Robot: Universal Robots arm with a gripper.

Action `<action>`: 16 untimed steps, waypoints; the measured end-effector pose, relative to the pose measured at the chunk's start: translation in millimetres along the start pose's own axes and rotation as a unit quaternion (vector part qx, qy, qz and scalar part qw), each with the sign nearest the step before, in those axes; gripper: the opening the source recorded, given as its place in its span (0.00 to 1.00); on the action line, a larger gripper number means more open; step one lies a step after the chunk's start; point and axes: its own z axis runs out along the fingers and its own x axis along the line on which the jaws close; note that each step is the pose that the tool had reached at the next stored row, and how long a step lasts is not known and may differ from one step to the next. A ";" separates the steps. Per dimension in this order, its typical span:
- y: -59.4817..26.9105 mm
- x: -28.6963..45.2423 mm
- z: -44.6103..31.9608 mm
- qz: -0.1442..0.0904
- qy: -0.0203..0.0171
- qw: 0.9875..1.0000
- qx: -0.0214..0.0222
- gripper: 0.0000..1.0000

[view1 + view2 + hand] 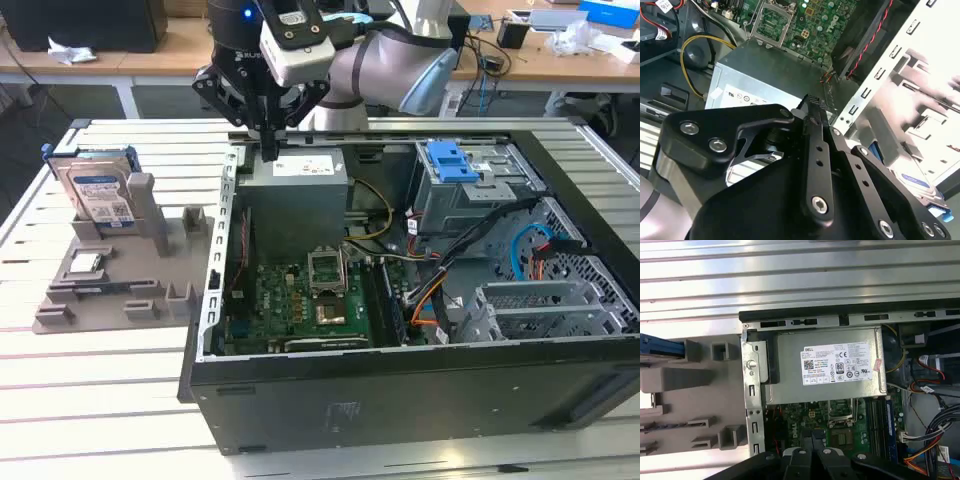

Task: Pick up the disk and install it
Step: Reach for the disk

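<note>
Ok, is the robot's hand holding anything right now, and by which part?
Nothing. The hand hangs empty over the grey metal box; the silvery blue-framed disk sits in the grey rack.

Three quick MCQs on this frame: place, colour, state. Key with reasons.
1. Silvery hard drive in blue carrier frame sits: A in grey plastic holder beside black computer case; B on motherboard; C on table slats.
2. Plastic bracket atop the metal drive cage: A red; B blue; C yellow.
3. Black gripper holds: A the drive; B a cable; C nothing.
Key: 1A, it stands in the holder at the exterior view's left. 2B, bright blue. 3C, shut and empty above the silver power supply box.
</note>
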 end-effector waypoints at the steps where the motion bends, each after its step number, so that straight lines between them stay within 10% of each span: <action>1: 0.0 0.0 0.0 0.000 0.000 1.000 0.000 0.11; 16: -1.1 14.2 -0.4 0.000 0.000 1.000 0.000 0.11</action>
